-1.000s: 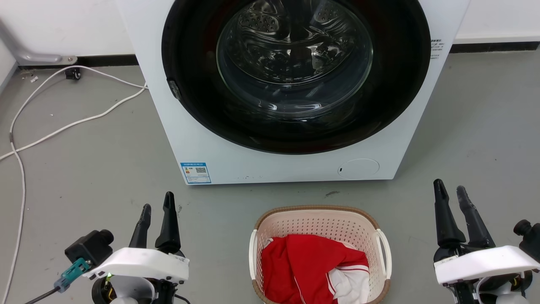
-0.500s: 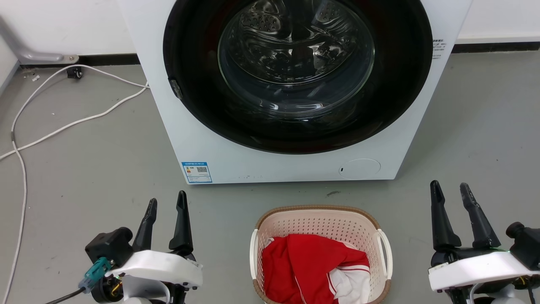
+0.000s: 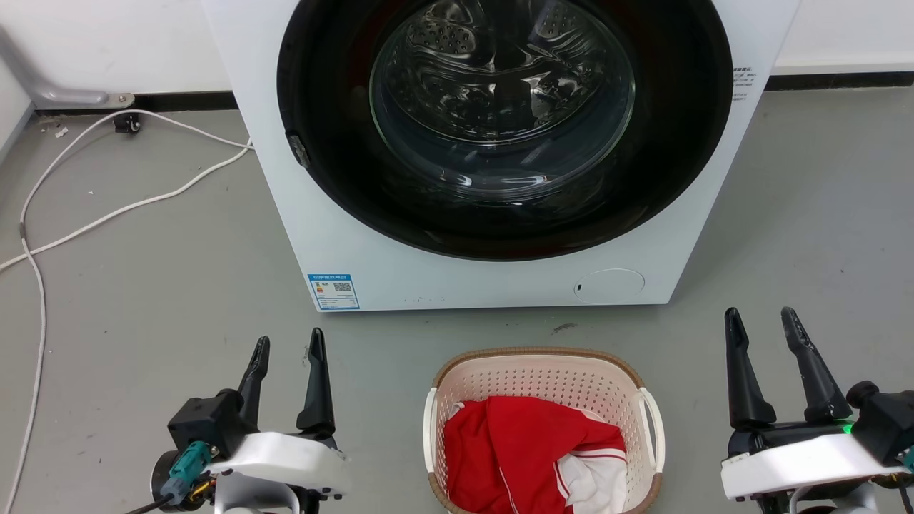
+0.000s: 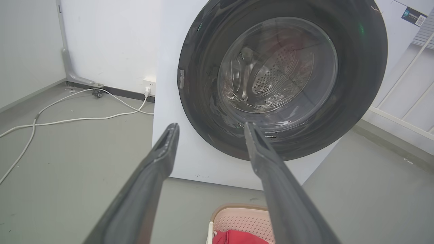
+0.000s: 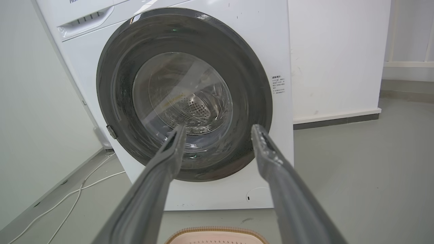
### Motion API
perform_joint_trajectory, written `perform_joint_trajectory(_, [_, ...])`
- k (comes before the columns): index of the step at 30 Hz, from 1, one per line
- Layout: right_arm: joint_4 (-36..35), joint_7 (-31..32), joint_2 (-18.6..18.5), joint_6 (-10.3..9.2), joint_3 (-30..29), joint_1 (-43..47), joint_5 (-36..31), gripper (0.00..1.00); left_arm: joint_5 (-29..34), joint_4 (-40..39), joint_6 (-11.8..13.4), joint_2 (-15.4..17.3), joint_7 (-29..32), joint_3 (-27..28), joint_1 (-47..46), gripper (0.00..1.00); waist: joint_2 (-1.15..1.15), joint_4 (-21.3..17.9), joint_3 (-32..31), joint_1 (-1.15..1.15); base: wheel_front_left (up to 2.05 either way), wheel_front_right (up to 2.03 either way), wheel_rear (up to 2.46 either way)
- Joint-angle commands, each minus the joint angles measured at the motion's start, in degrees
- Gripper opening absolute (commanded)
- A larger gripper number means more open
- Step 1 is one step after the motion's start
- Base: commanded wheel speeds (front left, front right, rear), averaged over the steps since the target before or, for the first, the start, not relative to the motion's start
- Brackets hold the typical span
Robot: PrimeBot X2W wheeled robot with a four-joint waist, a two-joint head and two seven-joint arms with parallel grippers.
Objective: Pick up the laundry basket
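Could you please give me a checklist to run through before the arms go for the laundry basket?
1. Left gripper open: ok.
2. Right gripper open: ok.
3. Basket upright, between the two grippers: ok.
4. Left handle and right handle clear of the red clothes: ok.
5. Grippers at the handles: not ok, each stands apart, out to its own side.
6. Clothes inside the near rim: cannot tell, the head view's bottom edge cuts it off.

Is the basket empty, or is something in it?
Not empty. The basket holds a red and white cloth, seen through its open top.
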Motion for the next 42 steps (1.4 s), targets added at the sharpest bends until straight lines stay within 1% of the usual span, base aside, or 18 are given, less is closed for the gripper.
perform_joint_trajectory(1, [-0.8, -0.6, -0.1, 0.0, 0.0, 0.4, -1.5, 1.0, 1.5, -0.2, 0.2, 0.3, -0.5, -0.2, 0.3, 1.0, 0.0, 0.0, 0.0, 0.0, 0.0, 0.0, 0.0])
perform_joint_trajectory(11, [-0.8, -1.9, -0.1, 0.0, 0.0, 1.2, -5.5, 1.0, 6.2, 0.3, 0.8, 0.1, -1.7, -0.7, 0.8, 1.0, 0.0, 0.2, -0.2, 0.0, 0.0, 0.0, 0.0])
perform_joint_trajectory(28, [-0.2, -3.7, -0.1, -0.01, 0.0, 2.4, -9.9, 1.0, 13.6, 0.7, 1.9, -0.1, -3.6, -1.2, 1.8, 1.0, 0.0, 0.6, -0.2, 0.0, 0.0, 0.0, 0.0])
perform_joint_trajectory(37, [0.4, -4.6, -0.1, -0.01, 0.1, 3.0, -11.7, 1.0, 17.5, 0.7, 2.5, -0.1, -4.5, -1.6, 2.0, 1.0, 0.0, 0.7, 0.1, 0.0, 0.0, 0.0, 0.0])
perform_joint_trajectory(42, [0.8, -4.6, -0.1, -0.01, 0.2, 2.9, -11.0, 1.0, 17.5, 1.0, 2.5, -0.1, -4.4, -1.4, 2.0, 1.0, 0.0, 0.7, 0.1, 0.0, 0.0, 0.0, 0.0])
